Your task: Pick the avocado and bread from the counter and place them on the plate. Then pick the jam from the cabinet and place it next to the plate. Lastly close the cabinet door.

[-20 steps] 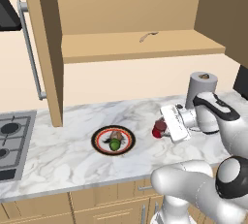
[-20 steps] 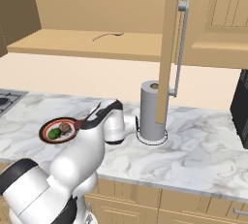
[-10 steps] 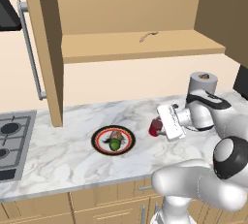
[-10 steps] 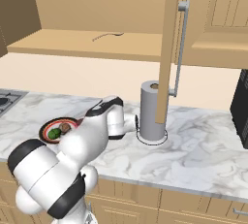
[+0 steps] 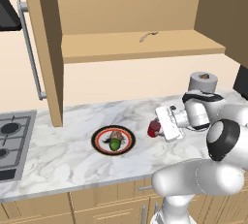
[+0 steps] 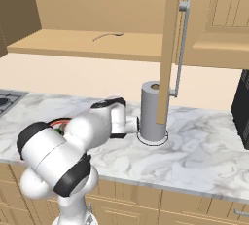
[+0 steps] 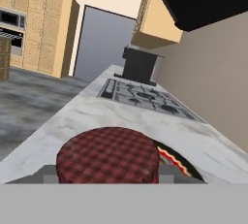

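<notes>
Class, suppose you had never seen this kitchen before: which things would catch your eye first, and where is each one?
The big white robot arm dominates the front, its gripper shut on the dark red jam just right of the plate. That plate, on the marble counter, carries the avocado and the bread. Above, the cabinet door stands open.

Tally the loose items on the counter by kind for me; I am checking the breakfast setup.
Plate: 1
Avocado: 1, on the plate
Bread: 1, on the plate
Jam: 1, held in the pincer right of the plate
Paper-towel roll: 1
Total: 5
</notes>
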Motion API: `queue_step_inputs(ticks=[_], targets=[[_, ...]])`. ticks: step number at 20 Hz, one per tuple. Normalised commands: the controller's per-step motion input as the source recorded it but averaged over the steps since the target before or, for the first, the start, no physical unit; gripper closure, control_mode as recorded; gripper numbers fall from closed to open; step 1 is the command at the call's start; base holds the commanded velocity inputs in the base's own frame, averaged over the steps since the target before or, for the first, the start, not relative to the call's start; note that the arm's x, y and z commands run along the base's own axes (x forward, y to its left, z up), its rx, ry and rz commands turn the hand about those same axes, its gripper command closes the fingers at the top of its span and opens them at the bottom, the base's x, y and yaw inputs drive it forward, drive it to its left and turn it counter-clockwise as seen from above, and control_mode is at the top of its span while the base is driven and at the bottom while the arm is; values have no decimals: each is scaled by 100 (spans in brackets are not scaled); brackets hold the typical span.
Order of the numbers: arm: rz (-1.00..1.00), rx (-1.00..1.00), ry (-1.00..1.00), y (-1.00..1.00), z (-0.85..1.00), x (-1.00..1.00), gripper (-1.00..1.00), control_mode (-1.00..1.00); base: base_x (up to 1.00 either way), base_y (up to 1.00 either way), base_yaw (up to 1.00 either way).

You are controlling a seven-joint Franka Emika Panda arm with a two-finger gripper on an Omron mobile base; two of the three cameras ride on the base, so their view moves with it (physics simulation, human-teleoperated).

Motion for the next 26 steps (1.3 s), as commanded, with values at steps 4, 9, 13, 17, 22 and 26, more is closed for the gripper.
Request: queue_step_inputs(ticks=[4,9,13,17,22,26], targets=[[0,0,0,1,-16,11,100,-100,0,0,0],[-1,0,0,5,-19,2,100,-100,0,0,0],[-2,0,0,6,-12,2,100,-100,0,0,0],[-2,0,0,6,-9,7,100,-100,0,0,0],[-2,0,0,2,-13,9,100,-100,0,0,0],[-2,0,0,0,-23,13,100,-100,0,0,0]])
